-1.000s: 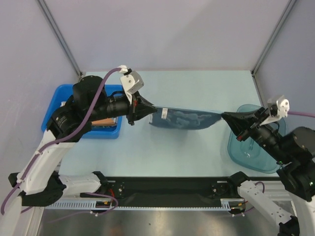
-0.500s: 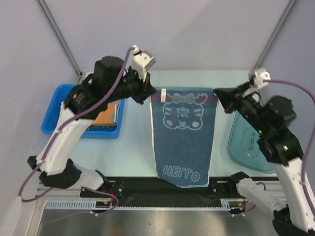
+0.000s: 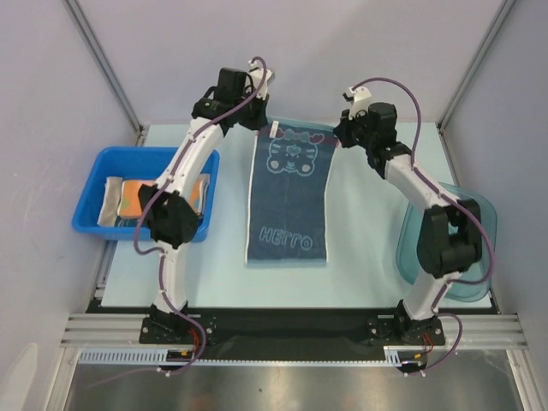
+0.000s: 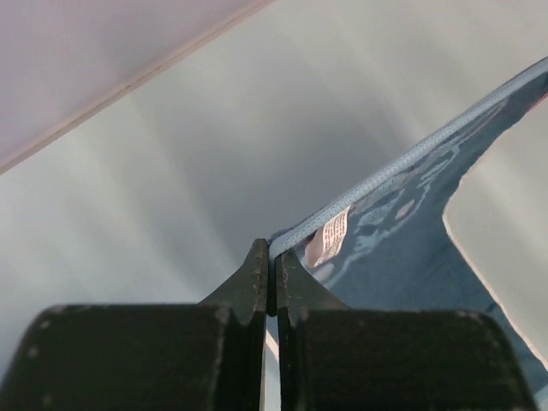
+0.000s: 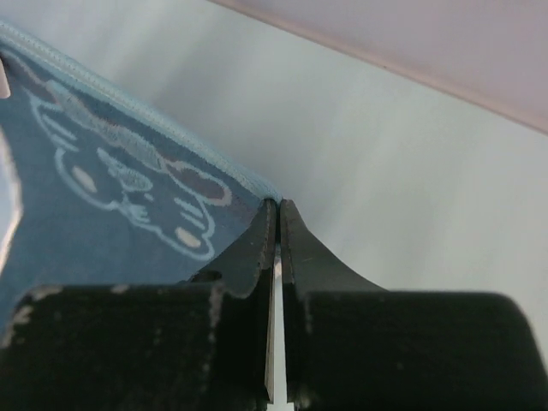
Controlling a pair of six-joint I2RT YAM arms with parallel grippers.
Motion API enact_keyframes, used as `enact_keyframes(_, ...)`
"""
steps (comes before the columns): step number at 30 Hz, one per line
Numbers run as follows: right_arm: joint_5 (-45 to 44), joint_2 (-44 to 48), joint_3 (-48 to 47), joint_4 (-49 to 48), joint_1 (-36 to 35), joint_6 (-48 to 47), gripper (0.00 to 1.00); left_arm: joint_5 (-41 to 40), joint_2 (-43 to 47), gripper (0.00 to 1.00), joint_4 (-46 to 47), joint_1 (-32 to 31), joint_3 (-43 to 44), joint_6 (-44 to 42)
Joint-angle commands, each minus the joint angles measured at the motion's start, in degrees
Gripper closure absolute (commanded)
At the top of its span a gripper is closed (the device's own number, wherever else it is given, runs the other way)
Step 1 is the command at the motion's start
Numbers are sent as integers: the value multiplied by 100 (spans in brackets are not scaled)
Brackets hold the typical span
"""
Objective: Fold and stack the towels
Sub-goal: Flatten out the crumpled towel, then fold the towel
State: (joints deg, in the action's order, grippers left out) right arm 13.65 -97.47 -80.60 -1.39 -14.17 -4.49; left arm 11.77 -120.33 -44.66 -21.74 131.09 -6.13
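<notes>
A dark blue towel (image 3: pixel 289 201) with a pale cat face and lettering lies spread lengthwise down the middle of the table, its far end held up. My left gripper (image 3: pixel 262 125) is shut on its far left corner by the white label (image 4: pixel 328 237). My right gripper (image 3: pixel 339 131) is shut on its far right corner (image 5: pixel 257 190). Both arms reach far toward the back wall. An orange towel (image 3: pixel 137 196) and a pale one (image 3: pixel 110 202) lie in the blue bin. The towel's pale blue hem (image 4: pixel 402 160) runs taut from the left jaws.
A blue plastic bin (image 3: pixel 98 163) stands at the left. A clear teal lid or tray (image 3: pixel 452 248) lies at the right edge. The back wall rises just behind both grippers. The black rail (image 3: pixel 291 325) runs along the near edge.
Both grippers have carried the towel from mid-table to the far edge. It went from bunched between them, to hanging open, to lying with its near part on the table and its far end still held up.
</notes>
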Motion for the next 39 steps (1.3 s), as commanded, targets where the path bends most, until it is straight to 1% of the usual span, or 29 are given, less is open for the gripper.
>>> enact_keyframes(1, 375, -543, -728, -811, 195, -473, 100, 502, -420, 100, 668, 310, 462, -151)
enact_keyframes(3, 384, -894, -966, -697, 205, -614, 100, 475, -587, 100, 783, 310, 304, -467)
enact_keyframes(5, 480, -1010, -984, -609, 205, -789, 100, 466, -605, 100, 836, 310, 15, -747)
enact_keyframes(7, 603, -1081, -923, -434, 187, -843, 100, 475, -518, 100, 854, 310, -205, -924)
enact_keyframes(9, 726, -1055, -705, -362, 187, -808, 100, 449, -369, 100, 898, 310, -635, -1127)
enact_keyframes(12, 762, -801, -361, -135, 56, -869, 100, 327, 35, 100, 1021, 284, -1251, -1364)
enact_keyframes(14, 727, -476, -18, 120, -111, -904, 100, 159, 343, 100, 1021, 232, -1664, -1514)
enact_keyframes(15, 640, -335, 139, 295, -173, -922, 100, 115, 448, 100, 1012, 205, -1805, -1557)
enact_keyframes(16, 569, -82, 384, 454, -313, -922, 100, 11, 580, 100, 1030, 179, -2171, -1610)
enact_keyframes(18, 411, 227, 676, 595, -445, -896, 100, -25, 949, 100, 1074, 100, -2577, -1628)
enact_keyframes(19, 323, 359, 955, 718, -507, -852, 100, -104, 1081, 100, 1100, 65, -2788, -1628)
enact_keyframes(20, 218, 656, 1080, 780, -629, -817, 100, -140, 1317, 100, 1118, -14, -3199, -1628)
enact_keyframes(22, 7, 887, 1265, 1068, -718, -633, 100, -201, 1564, 100, 1214, -102, -3641, -1611)
enact_keyframes(23, 15, 1053, 1396, 1184, -762, -597, 100, -332, 1722, 100, 1267, -216, -4087, -1593)
enact_keyframes(24, -29, 1159, 1528, 1272, -884, -545, 100, -359, 1985, 100, 1372, -260, -4309, -1549)
enact_keyframes(28, -213, 1555, 2082, 1562, -1227, -298, 100, -351, 2602, 100, 1531, -384, -5336, -1172)
enact_keyframes(33, -380, 2099, 2986, 1545, -1509, 62, 100, -325, 3059, 100, 1680, -454, -6111, -829)
enact_keyframes(34, -441, 2162, 3102, 1519, -1622, 141, 100, -316, 3138, 100, 1698, -454, -6330, -715)
enact_keyframes(39, -609, 2268, 3577, 1405, -2001, 553, 100, -281, 3253, 100, 1830, -507, -6833, -424)
